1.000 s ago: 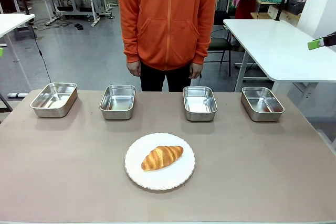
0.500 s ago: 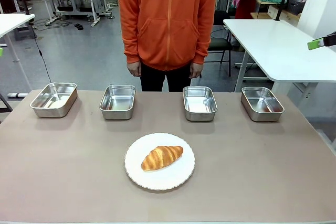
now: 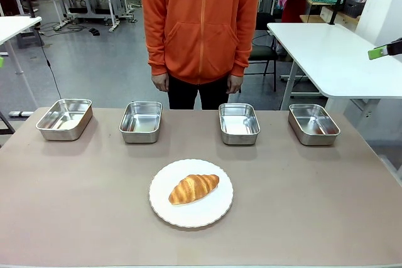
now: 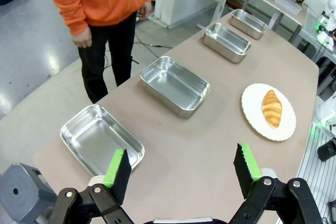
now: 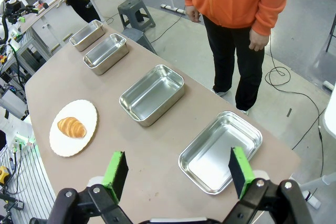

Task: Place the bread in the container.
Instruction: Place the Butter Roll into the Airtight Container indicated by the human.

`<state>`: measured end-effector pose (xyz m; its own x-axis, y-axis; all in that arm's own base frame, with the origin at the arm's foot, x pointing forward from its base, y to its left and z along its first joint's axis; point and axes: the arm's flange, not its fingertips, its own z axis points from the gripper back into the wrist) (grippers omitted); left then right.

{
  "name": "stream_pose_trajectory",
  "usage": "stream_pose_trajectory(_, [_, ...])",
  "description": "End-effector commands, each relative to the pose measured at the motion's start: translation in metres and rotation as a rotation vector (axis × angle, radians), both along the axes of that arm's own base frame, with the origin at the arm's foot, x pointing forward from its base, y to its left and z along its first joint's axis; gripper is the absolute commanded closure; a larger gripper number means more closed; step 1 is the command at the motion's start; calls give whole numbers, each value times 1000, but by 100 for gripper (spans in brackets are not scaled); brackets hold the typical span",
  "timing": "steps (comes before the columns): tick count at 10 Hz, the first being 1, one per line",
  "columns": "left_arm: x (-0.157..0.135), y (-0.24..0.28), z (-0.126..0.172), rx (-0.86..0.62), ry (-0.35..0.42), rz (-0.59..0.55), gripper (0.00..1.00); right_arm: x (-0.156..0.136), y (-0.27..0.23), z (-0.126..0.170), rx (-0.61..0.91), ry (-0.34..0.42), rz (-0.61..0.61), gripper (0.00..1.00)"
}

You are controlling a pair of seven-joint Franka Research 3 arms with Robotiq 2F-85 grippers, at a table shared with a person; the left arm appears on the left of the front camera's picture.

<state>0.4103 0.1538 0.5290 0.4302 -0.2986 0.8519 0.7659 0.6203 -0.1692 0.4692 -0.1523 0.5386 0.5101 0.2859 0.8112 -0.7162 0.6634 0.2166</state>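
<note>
Golden-brown crescent croissant (image 3: 193, 188) on round white scalloped plate (image 3: 164, 210), 6 o'clock of brown table (image 3: 69, 218); four shallow rectangular steel pans (image 3: 239, 122) in row toward 12; left gripper (image 4: 181, 163), right gripper (image 5: 178, 167) jaws apart, empty; pinch croissant across narrow middle, gently.

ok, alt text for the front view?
A croissant lies on a white plate at the near middle of a brown table. Beyond it stands a row of four empty steel pans, and behind those a person in an orange hoodie, hands down at the sides.
</note>
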Motion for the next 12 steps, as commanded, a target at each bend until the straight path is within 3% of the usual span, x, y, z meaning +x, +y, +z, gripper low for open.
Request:
stream_pose_trajectory(1, [-1,1,0,-1,-3,1,0,1,1,1,-2,-8,-5,0])
stream_pose_trajectory(12, [-1,1,0,-1,-3,1,0,1,1,1,-2,-8,-5,0])
